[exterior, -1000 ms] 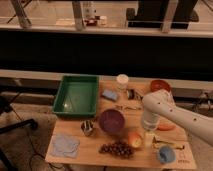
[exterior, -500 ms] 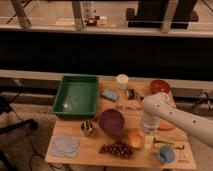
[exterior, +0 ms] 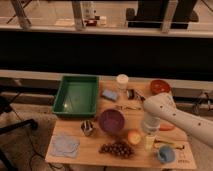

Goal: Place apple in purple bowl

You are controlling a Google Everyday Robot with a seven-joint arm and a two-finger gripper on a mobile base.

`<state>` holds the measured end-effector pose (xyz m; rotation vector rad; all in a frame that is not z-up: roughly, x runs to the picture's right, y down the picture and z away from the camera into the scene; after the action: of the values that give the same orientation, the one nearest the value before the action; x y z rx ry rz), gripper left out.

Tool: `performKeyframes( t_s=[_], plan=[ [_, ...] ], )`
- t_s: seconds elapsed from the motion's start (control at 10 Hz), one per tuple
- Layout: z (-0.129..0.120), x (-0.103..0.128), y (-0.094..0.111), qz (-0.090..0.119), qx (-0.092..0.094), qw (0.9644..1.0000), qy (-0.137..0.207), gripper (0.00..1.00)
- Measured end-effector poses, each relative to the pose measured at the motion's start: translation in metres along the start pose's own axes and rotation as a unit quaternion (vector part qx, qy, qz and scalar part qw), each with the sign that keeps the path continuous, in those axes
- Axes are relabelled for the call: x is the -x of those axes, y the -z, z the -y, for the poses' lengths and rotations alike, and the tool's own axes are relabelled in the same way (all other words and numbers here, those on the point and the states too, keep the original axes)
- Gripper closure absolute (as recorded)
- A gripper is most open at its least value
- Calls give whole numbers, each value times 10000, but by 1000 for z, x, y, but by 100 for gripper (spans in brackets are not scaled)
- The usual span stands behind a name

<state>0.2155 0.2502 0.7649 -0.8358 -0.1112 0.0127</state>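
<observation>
The apple (exterior: 134, 136) is a small yellow-orange fruit on the wooden table, just right of and in front of the purple bowl (exterior: 111, 121). The purple bowl stands upright in the middle of the table with nothing visible in it. My gripper (exterior: 149, 139) hangs from the white arm (exterior: 172, 114), which reaches in from the right. It is low over the table, right beside the apple on its right side.
A green tray (exterior: 76, 95) stands at the back left. An orange-red bowl (exterior: 160, 86), a white cup (exterior: 122, 81) and a blue sponge (exterior: 109, 94) are at the back. A grape cluster (exterior: 117, 148), carrot (exterior: 166, 127), blue cup (exterior: 166, 154), cloth (exterior: 65, 145) and small metal cup (exterior: 88, 128) lie in front.
My gripper has moved a little at the same height over the table next to the apple. The apple has shifted a little toward the back, and the bowls have not moved.
</observation>
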Motion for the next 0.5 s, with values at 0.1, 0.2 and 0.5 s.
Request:
performKeyframes(
  t_s=[0.1, 0.2, 0.5],
  plan=[
    [-1, 3, 12, 66, -132, 9999, 40, 20],
    [0, 8, 17, 128, -222, 9996, 111, 20],
    [4, 18, 12, 215, -312, 9989, 278, 20]
  ],
)
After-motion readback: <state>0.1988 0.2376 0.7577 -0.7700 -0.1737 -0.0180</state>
